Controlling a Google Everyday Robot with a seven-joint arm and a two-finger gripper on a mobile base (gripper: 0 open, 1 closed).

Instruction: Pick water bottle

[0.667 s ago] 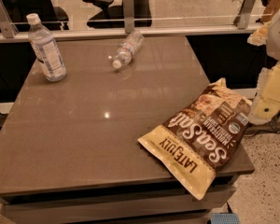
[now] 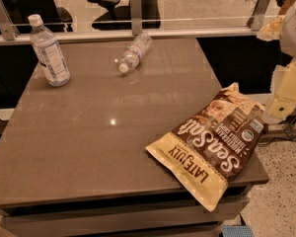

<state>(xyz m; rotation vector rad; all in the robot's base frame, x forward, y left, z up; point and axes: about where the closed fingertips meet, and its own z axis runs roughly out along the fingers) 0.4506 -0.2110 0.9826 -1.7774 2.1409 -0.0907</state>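
Note:
The water bottle (image 2: 134, 52) is small and clear with a white cap. It lies on its side at the back middle of the brown table (image 2: 98, 132), cap pointing toward the front left. My gripper (image 2: 286, 90) shows as a cream-coloured part at the right edge of the view. It hangs beyond the table's right side, level with the chip bag, far from the bottle and touching nothing.
A taller bottle with a blue-and-white label (image 2: 49, 53) stands upright at the back left. A large brown-and-yellow chip bag (image 2: 212, 142) lies on the front right corner, overhanging the edge. A glass rail (image 2: 138, 31) runs along the table's far side.

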